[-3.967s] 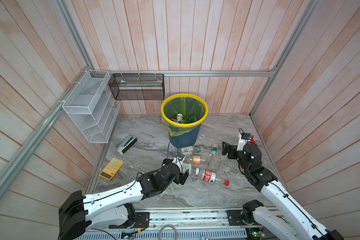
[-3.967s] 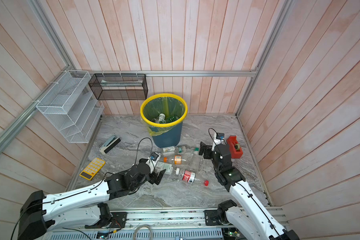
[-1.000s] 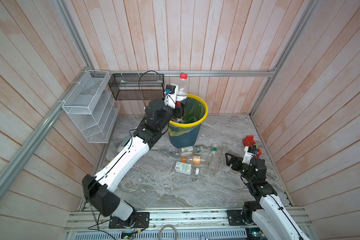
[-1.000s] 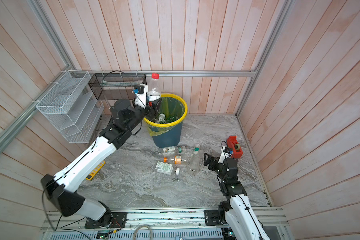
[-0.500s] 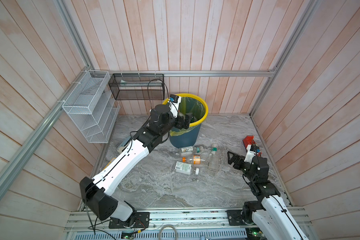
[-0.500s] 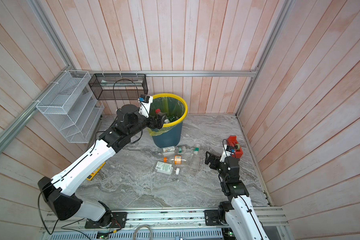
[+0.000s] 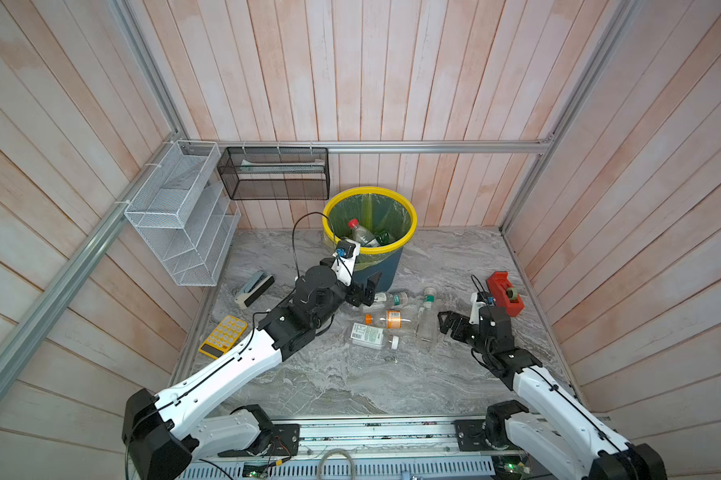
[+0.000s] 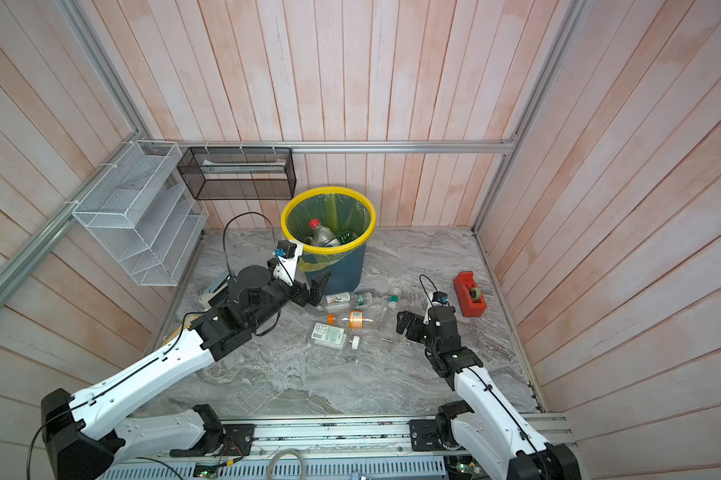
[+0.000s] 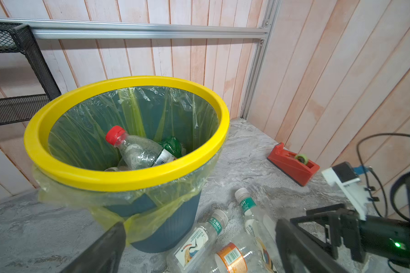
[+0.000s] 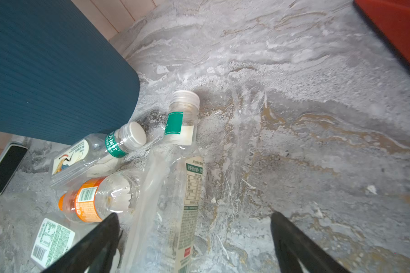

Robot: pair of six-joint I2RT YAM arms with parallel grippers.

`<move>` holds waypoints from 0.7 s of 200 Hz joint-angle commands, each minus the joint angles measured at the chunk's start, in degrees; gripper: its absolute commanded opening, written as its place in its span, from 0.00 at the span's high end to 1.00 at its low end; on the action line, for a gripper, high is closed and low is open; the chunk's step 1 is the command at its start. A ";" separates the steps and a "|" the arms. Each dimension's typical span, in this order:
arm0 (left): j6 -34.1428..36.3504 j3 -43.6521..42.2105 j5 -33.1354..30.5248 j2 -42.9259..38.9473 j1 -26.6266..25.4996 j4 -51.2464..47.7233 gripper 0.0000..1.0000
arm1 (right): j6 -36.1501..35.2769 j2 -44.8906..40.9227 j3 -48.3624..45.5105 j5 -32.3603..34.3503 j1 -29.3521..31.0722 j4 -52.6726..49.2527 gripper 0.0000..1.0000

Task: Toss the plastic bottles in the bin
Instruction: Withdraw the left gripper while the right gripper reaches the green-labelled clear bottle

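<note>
The right gripper (image 7: 448, 325) is hovering low over the floor, jaws spread wide and nothing between them. In the right wrist view the tall clear bottle (image 10: 173, 193) is lying lengthwise just ahead, nearer one finger than the other. This is reading as the approach for the next pick.

For a sound grip:
- centring the jaws across the bottle's body before closing; an off-centre pinch is likely sending it skidding
- closing gently; the thin wall is probably crumpling under force
- raising the bottle well above the yellow rim before letting go

The left gripper (image 7: 367, 289) is also standing spread and empty, raised in front of the bin (image 7: 385, 268), well above the bottles. Both arms are working the same cluster, so taking turns is avoiding a clash.

The bin is standing against the back wall and already holding a red-capped bottle (image 7: 359, 233) among others. Also lying before the bin are the orange-label bottle (image 7: 393, 320) and the white-label bottle (image 7: 368, 335).

The floor (image 7: 350, 382) is hard, flat, grey and marble-patterned, so round bottles are liable to roll. Pale wood planks with aluminium rails are enclosing three sides. A white wire rack (image 7: 180, 216) and a black mesh basket (image 7: 273, 172) are hanging there. The red tape dispenser (image 7: 504, 293) and the yellow calculator (image 7: 223, 336) are lying at the edges, outside the job.
</note>
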 commanded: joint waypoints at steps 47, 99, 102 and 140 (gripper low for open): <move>-5.76 -13.31 -9.39 -12.37 -1.33 6.16 0.00 | 0.38 14.12 8.60 8.82 9.45 0.94 0.02; -11.29 -19.46 -11.96 -15.73 -1.35 2.49 0.00 | -1.57 22.29 12.53 10.44 11.13 -1.03 0.06; -11.58 -19.70 -12.12 -15.86 -1.35 2.44 0.00 | -1.74 22.75 12.63 10.60 11.21 -1.13 0.06; -13.72 -21.38 -13.65 -16.28 -1.26 0.89 0.00 | -4.11 25.92 14.17 14.54 11.57 -4.57 0.13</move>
